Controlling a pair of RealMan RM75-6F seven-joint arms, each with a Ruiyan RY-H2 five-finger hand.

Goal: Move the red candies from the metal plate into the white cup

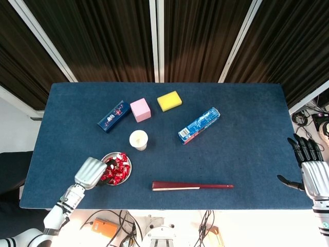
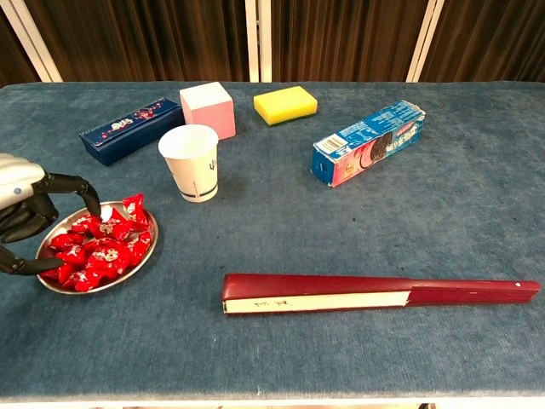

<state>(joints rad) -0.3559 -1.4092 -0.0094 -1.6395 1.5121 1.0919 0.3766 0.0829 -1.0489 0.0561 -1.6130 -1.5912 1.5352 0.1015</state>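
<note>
The metal plate [image 1: 128, 172] with a heap of red candies [image 1: 117, 169] sits near the table's front left. The white cup [image 1: 139, 139] stands upright just beyond it, to the right. My left hand [image 1: 92, 172] reaches over the plate's left edge. In the chest view my left hand [image 2: 24, 218] hovers with its fingers [image 2: 75, 186] curved and apart above the candies [image 2: 100, 249], its thumb low by the plate [image 2: 128, 277], and it holds nothing. The cup [image 2: 192, 162] is apart from the hand. My right hand [image 1: 313, 174] is spread open off the table's right edge.
A dark blue box [image 1: 113, 116], a pink cube [image 1: 140, 109] and a yellow sponge [image 1: 169, 101] lie behind the cup. A blue biscuit box [image 1: 199, 125] lies at centre right. A folded red fan [image 1: 193, 186] lies along the front edge, right of the plate.
</note>
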